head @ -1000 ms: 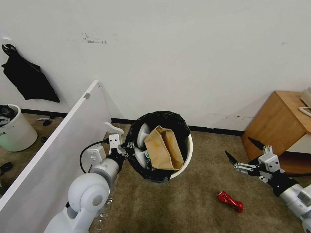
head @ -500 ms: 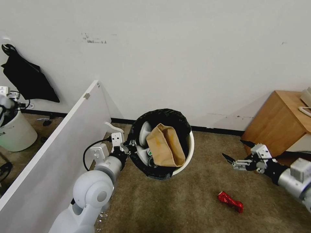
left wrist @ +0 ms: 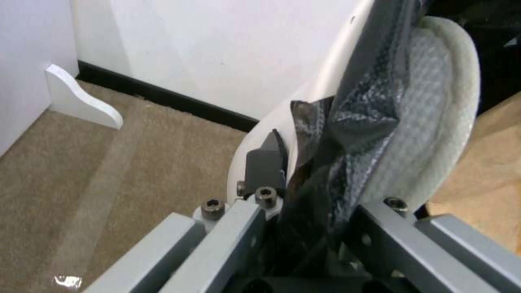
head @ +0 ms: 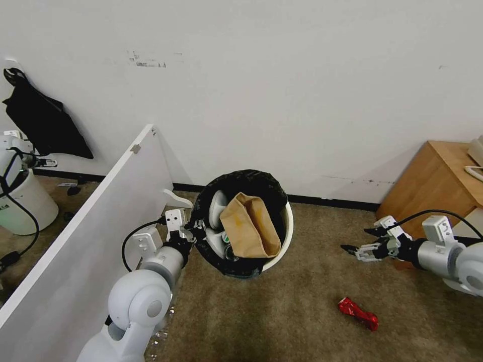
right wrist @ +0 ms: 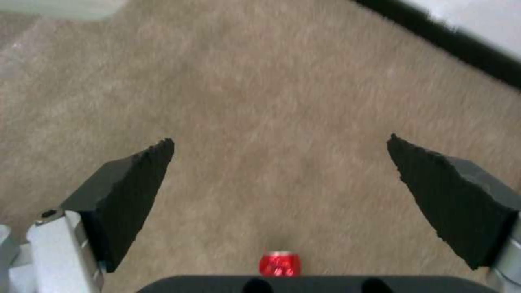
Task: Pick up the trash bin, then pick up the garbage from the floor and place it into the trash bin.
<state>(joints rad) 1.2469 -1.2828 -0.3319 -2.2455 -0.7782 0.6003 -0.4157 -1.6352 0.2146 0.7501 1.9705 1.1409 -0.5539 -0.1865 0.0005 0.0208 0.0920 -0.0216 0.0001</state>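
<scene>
The trash bin [head: 286, 232], white with a black bag over its rim, stands tilted on the carpet near the wall. It holds a tan paper bag [head: 250, 227], a white slipper [head: 217, 207] and a green-labelled bottle [head: 227, 238]. My left gripper [head: 194, 232] is shut on the bin's near-left rim; in the left wrist view the gripper [left wrist: 307, 181] pinches the bag-covered rim [left wrist: 347, 110] beside the slipper [left wrist: 434, 118]. My right gripper [head: 360, 242] hangs open over the carpet to the right of the bin. A crushed red drink can [head: 357, 313] lies on the floor below it and shows between the open fingers [right wrist: 279, 263].
A white board [head: 85, 241] leans at my left, close to the left arm. A wooden cabinet [head: 432, 196] stands at the right, just behind the right arm. A pale green-tinted bin [head: 25, 208] and a black bag on the wall [head: 43, 123] are at far left.
My right arm has swung down and turned, so its open gripper now points left and sits lower. The bin has shifted slightly left with the left gripper.
</scene>
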